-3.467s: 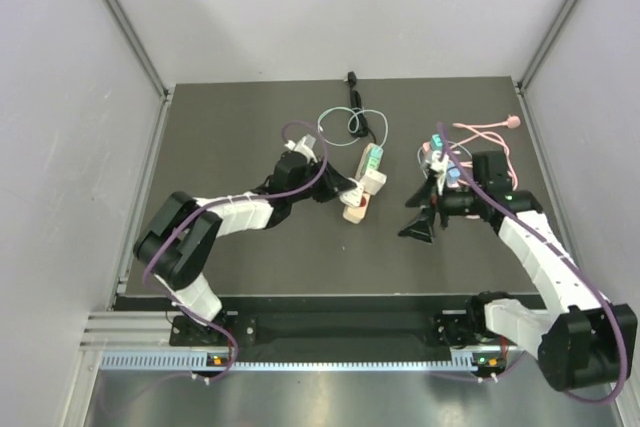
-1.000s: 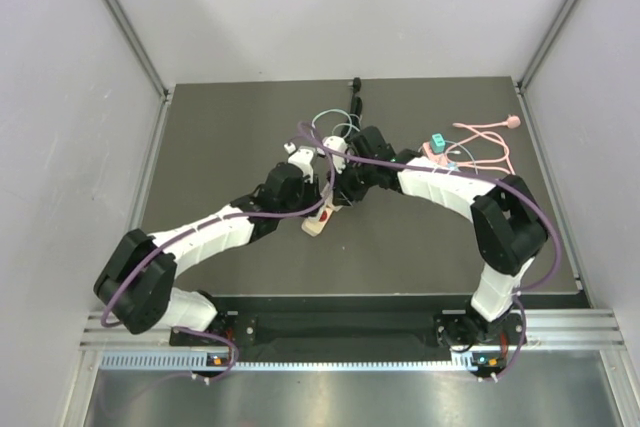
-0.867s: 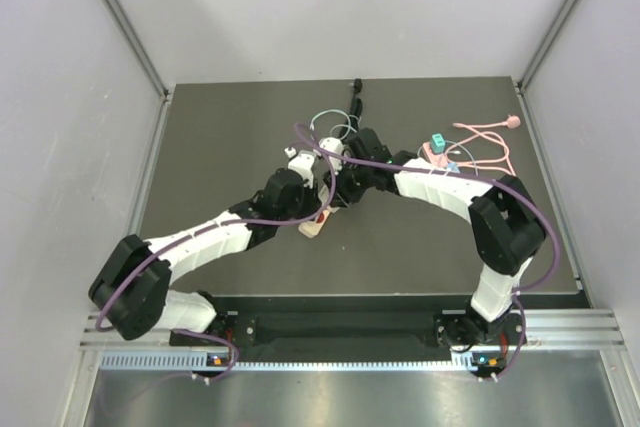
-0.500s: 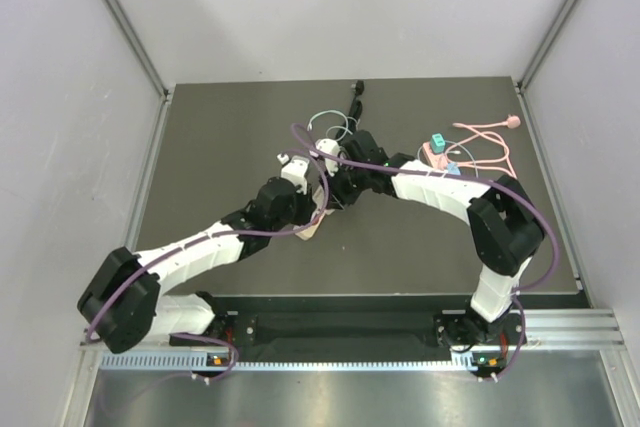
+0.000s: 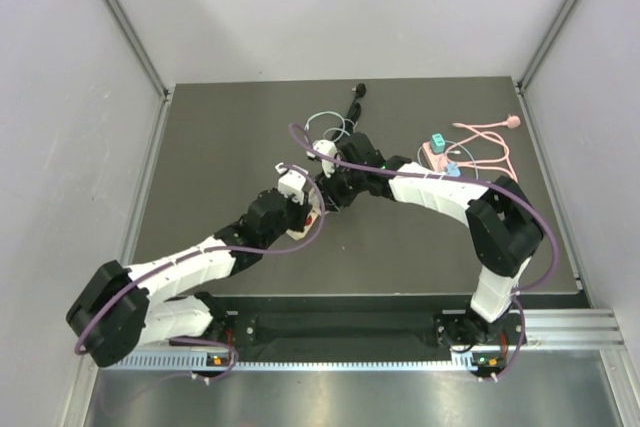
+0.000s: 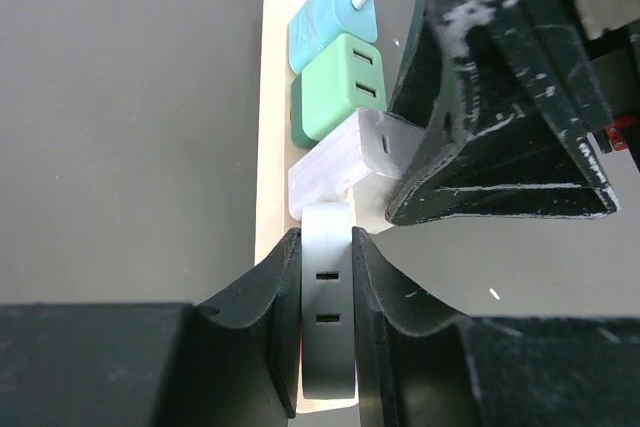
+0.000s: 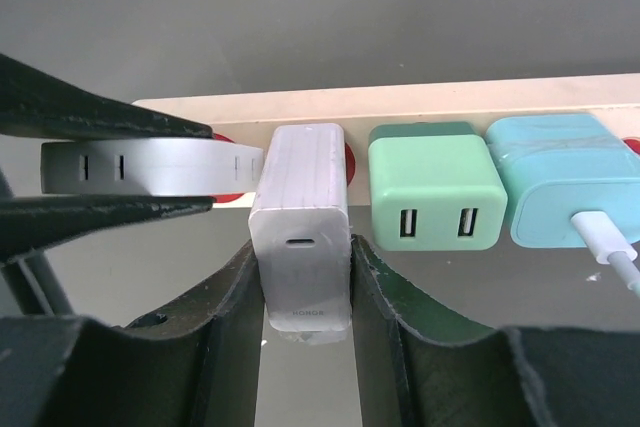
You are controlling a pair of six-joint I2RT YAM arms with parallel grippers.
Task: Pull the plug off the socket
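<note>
A cream power strip, the socket [image 6: 272, 147] [image 7: 420, 102], lies on the dark table and carries a row of plugs. My right gripper [image 7: 303, 287] [image 5: 330, 192] is shut on the white charger plug [image 7: 303, 217] [image 6: 335, 162]. That plug sits slightly askew, its base still at the strip. My left gripper [image 6: 327, 277] [image 5: 305, 209] is shut on a flat white plug [image 6: 326, 327] [image 7: 150, 169] at the strip's end. A green charger [image 7: 433, 192] and a blue charger [image 7: 560, 177] with a white cable sit further along. From above, the arms hide most of the strip.
A pink cable [image 5: 485, 137] and a teal plug [image 5: 437, 142] lie at the back right. A black cord [image 5: 355, 97] and a pale cable loop [image 5: 330, 125] lie behind the grippers. Grey walls enclose the table.
Both grippers and the strip have shifted toward the near left, the left arm drawing back. The left grip looks unchanged; the right gripper has closed on its plug.
</note>
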